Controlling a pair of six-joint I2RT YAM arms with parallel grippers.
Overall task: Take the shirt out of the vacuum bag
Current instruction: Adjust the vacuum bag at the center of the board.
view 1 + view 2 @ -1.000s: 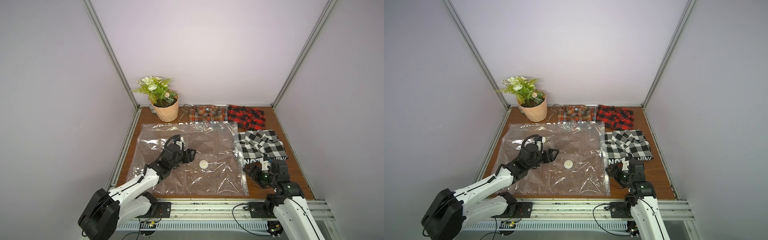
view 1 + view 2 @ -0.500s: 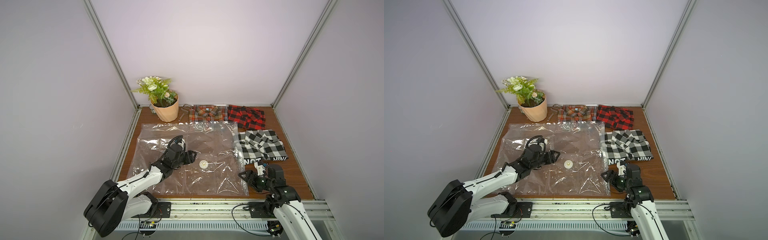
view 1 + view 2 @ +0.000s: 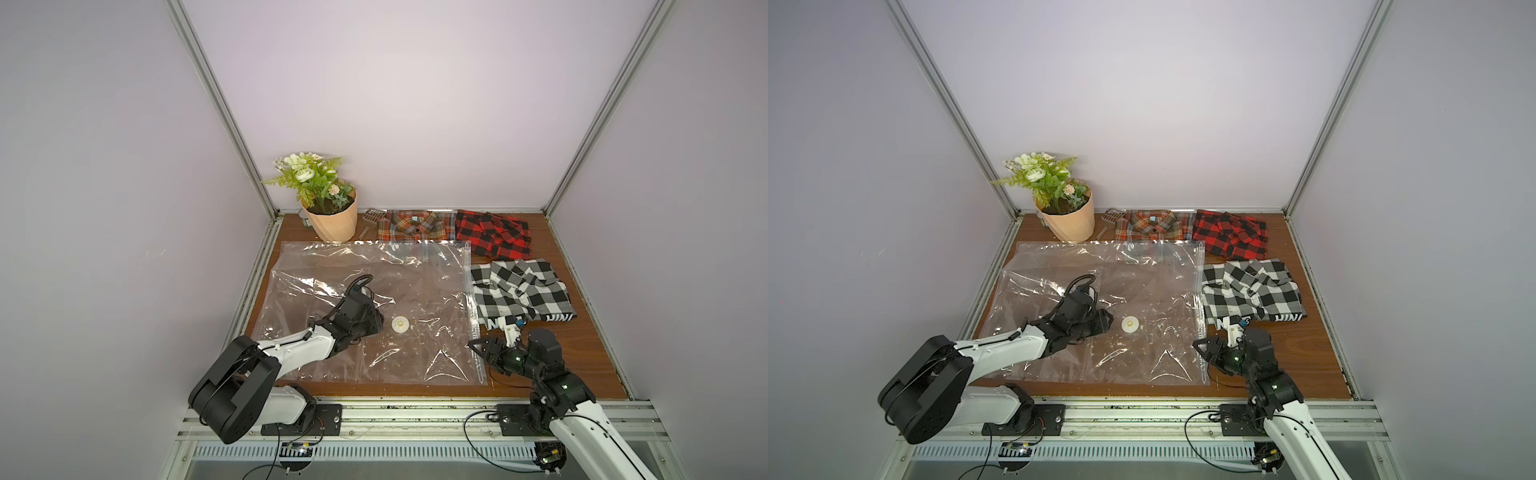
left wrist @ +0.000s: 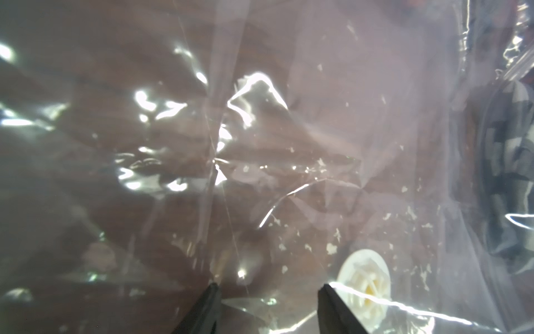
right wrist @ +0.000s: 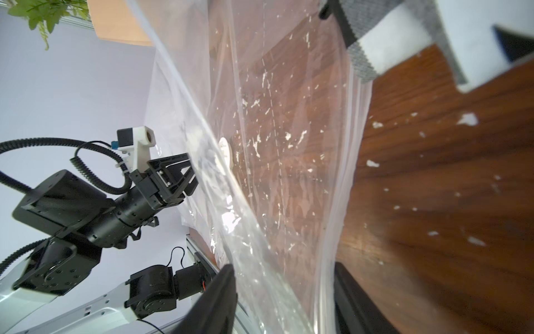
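Within the right end effector (image 5: 284, 277) sits the vacuum bag (image 5: 289, 173) edge.

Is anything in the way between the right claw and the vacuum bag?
Nothing visible does. The right claw sits at the zip edge of the vacuum bag, jaws apart, with the plastic between them in the right wrist view.
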